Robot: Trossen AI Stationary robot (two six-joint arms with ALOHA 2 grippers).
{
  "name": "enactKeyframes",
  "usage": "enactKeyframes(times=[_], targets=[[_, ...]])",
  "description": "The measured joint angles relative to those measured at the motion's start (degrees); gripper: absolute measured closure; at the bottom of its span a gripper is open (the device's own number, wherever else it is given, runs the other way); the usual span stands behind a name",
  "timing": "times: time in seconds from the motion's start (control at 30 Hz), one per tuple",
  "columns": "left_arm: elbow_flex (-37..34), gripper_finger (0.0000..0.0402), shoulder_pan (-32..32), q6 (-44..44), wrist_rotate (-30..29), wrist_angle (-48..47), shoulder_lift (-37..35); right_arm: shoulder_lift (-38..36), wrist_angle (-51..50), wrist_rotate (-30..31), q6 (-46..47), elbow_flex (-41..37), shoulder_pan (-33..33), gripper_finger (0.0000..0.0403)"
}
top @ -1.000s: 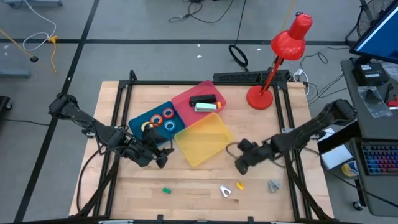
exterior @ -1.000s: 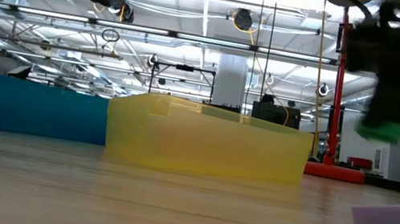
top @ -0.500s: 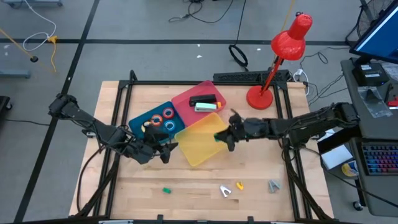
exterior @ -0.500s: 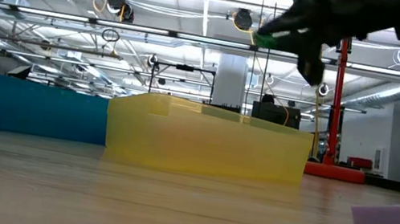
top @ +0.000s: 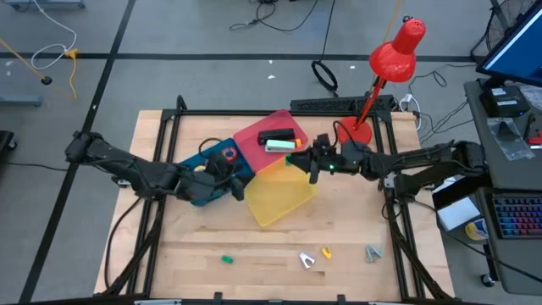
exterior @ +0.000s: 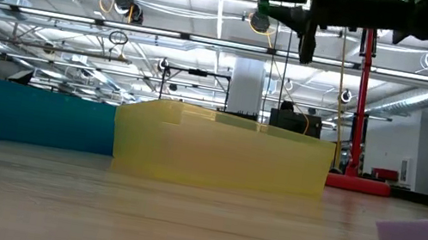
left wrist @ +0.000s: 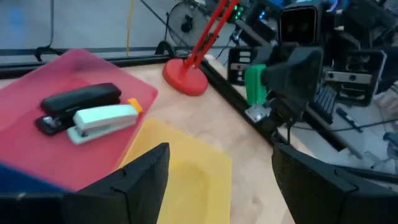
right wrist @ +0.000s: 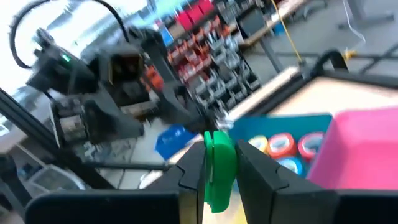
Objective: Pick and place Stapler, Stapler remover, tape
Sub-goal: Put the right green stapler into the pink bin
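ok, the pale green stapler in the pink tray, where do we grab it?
Come straight down and pinch the pale green stapler across its narrow body near the orange-tipped end. It lies flat in the pink tray, close alongside the black stapler. That end seems to stick out past the black one, so the fingers probably have room on both sides there.

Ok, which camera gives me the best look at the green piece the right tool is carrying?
The right wrist view: the small green plastic piece sits clamped in the right tool. The left wrist view shows it farther off, the high view as a speck, the low view barely.
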Motion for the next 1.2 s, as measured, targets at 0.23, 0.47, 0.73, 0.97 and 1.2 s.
enactKeyframes(times=[0.23,0.47,0.73,0.97,1.2], targets=[[0.07,0.0119,6.95,3.79,6.62,12.23,4.76,5.44,7.82,-0.49,1.82,1.99,-1.32,0.0346],[-0.04,0.0119,16.78,1.31,21.98,15.88,8.2,8.9,8.11,-3.47,3.69,6.41,-4.53,0.0346],[-0.07,0.0119,21.35,3.45,33.05,18.52,8.69,8.97,5.68,-4.48,4.01,7.57,-8.46,0.0346],[-0.04,0.0119,23.31,4.83,38.3,22.27,8.68,9.05,3.96,-4.5,4.03,7.57,-9.1,0.0346],[-0.04,0.0119,25.0,4.77,40.9,23.27,8.68,12.34,5.64,-5.97,7.2,7.82,-8.89,0.0346]])
